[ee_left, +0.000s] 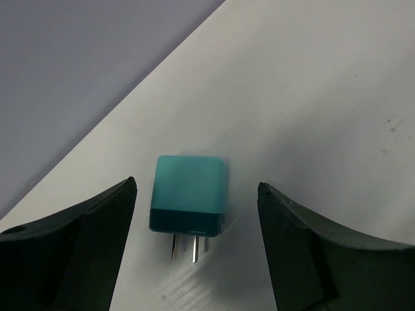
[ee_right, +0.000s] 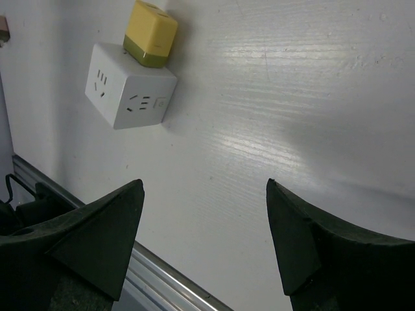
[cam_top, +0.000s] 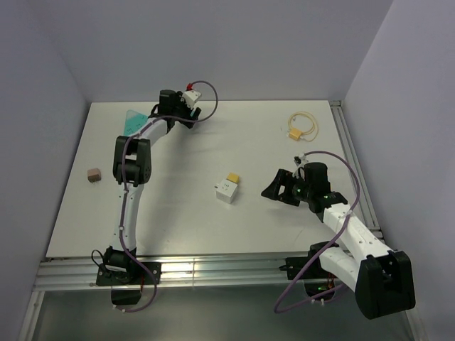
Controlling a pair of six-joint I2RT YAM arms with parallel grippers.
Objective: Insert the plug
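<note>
A teal plug [ee_left: 189, 193] lies flat on the white table at the far left [cam_top: 132, 120], its two metal prongs pointing toward the wrist camera. My left gripper [ee_left: 196, 186] is open, one finger on each side of the plug, not touching it; in the top view it is at the back left [cam_top: 148, 115]. A white socket cube [cam_top: 225, 191] sits mid-table with a yellow plug [cam_top: 232, 177] seated in one face; both show in the right wrist view, the cube [ee_right: 130, 91] and the yellow plug [ee_right: 150, 34]. My right gripper [cam_top: 274, 188] is open and empty, right of the cube [ee_right: 204, 184].
A small brown block [cam_top: 92, 174] lies near the table's left edge. A yellow connector with a coiled pale cable [cam_top: 301, 126] lies at the back right. Walls close the back and sides. A metal rail [cam_top: 213, 268] runs along the near edge.
</note>
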